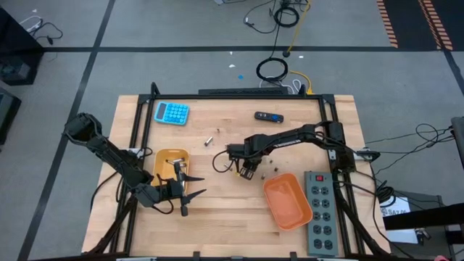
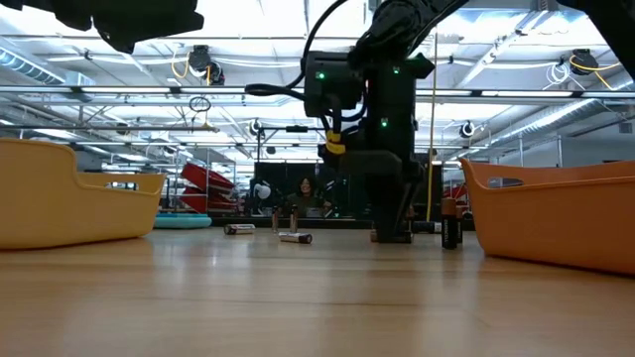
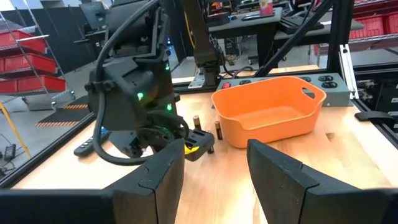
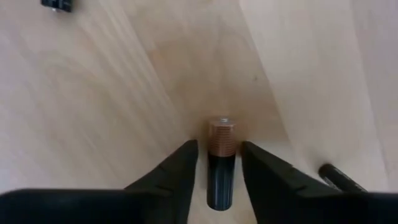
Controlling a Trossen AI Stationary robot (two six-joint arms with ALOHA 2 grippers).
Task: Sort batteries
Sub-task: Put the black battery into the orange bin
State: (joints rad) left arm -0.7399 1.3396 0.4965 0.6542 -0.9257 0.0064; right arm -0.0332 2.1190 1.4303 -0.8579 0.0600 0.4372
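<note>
**Right gripper down over a battery at mid-worktop**

High view: the worktop (image 1: pixel 217 210) has bare wood along its near edge and between the two trays. The yellow tray (image 1: pixel 168 161) sits left, the orange tray (image 1: pixel 288 201) right, a power strip (image 1: pixel 320 214) beside it. A calculator (image 1: pixel 172 112) and a black-and-blue device (image 1: pixel 268 117) lie near the far edge. The right gripper (image 1: pixel 247 172) reaches to mid-worktop; loose batteries (image 1: pixel 206 140) lie just beyond it. The left gripper (image 1: pixel 181 190) hangs at the yellow tray's near side.

Low view: several batteries (image 2: pixel 296 237) lie or stand on the wood between the trays, one upright (image 2: pixel 451 230) just beside the orange tray (image 2: pixel 556 213).

Left wrist view: the left gripper (image 3: pixel 211 171) is partly open, holding nothing.

Right wrist view: the right gripper (image 4: pixel 216 165) is partly open, its fingers (image 4: pixel 181 168) flanking a copper-topped battery (image 4: pixel 221 158) with slim gaps either side. Another battery (image 4: pixel 339 177) lies near.
</note>
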